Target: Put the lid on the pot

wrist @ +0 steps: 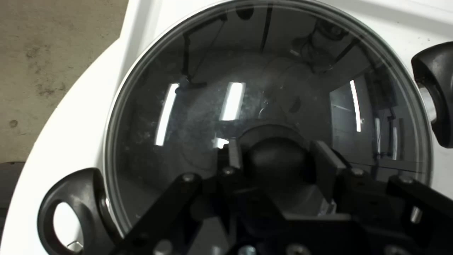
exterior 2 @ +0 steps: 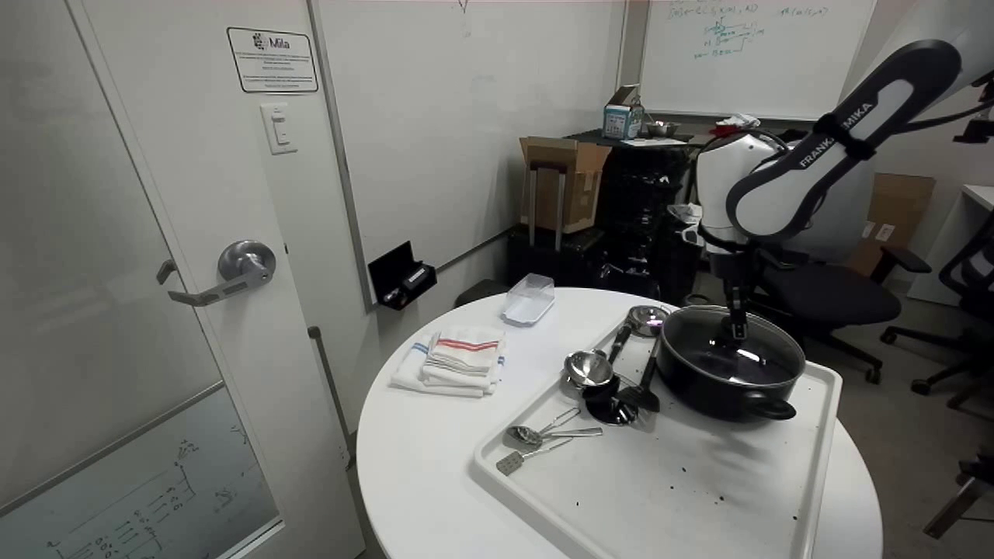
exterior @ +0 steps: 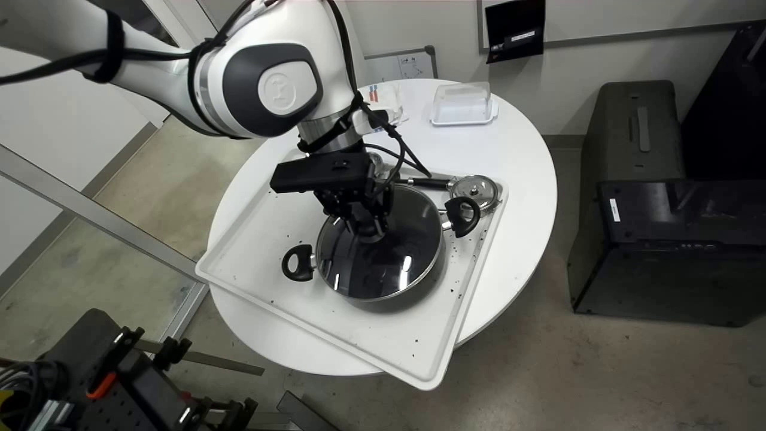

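The clear glass lid lies on top of the black pot, and its metal rim follows the pot's rim. The lid also shows in an exterior view and fills most of the wrist view. I cannot tell if it is seated all round. The pot stands on a white tray with black handles at both sides. My gripper points down at the lid's centre. Its fingers stand at both sides of the dark knob, with no clear gap, so it looks shut on the knob.
The white tray lies on a round white table. Metal ladles, a black spatula and small utensils lie beside the pot. Folded towels and a clear box stand farther off.
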You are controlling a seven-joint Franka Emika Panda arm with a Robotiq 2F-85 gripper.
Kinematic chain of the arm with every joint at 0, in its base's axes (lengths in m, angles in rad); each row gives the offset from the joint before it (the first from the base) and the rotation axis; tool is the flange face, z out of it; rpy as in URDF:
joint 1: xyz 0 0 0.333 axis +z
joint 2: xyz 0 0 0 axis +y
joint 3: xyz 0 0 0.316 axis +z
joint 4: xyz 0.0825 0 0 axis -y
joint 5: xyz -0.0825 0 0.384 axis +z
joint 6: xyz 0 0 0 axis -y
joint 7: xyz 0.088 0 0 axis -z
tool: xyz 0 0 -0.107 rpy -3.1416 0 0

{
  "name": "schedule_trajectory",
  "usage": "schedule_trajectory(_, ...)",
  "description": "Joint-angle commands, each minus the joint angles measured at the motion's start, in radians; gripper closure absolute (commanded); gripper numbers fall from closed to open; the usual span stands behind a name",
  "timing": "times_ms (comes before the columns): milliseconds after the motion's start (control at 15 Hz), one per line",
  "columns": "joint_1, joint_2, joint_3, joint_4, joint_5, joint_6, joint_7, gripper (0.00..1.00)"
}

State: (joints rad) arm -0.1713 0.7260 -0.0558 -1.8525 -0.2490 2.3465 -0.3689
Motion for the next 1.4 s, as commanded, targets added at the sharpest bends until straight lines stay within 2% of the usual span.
schedule_trajectory(0,0.003,0.004,-0.002,0.026,0.001,-0.023,-0.006,0.75)
schedule_trajectory(67,0.002,0.004,-0.001,0.027,0.002,-0.025,-0.006,0.75)
schedule_trajectory(133,0.003,0.004,-0.002,0.028,0.002,-0.028,-0.005,0.25)
schedule_trajectory(267,0.003,0.005,-0.001,0.029,0.002,-0.029,-0.006,0.22)
schedule_trajectory(333,0.003,0.003,-0.001,0.029,0.002,-0.029,-0.007,0.37)
schedule_trajectory(400,0.003,0.003,0.0,0.03,0.002,-0.03,-0.007,0.57)
schedule_trajectory(533,0.004,0.003,0.0,0.029,0.001,-0.029,-0.007,0.63)
schedule_trajectory(600,0.005,0.002,0.001,0.029,0.002,-0.03,-0.005,0.24)
schedule_trajectory(733,0.006,0.0,0.001,0.03,0.003,-0.031,-0.005,0.24)
schedule_trajectory(933,0.007,-0.002,0.002,0.029,0.003,-0.03,-0.003,0.03)
schedule_trajectory(1000,0.008,-0.003,0.002,0.029,0.003,-0.029,-0.002,0.0)
schedule_trajectory(1333,0.01,-0.017,0.005,0.022,0.004,-0.028,-0.003,0.0)
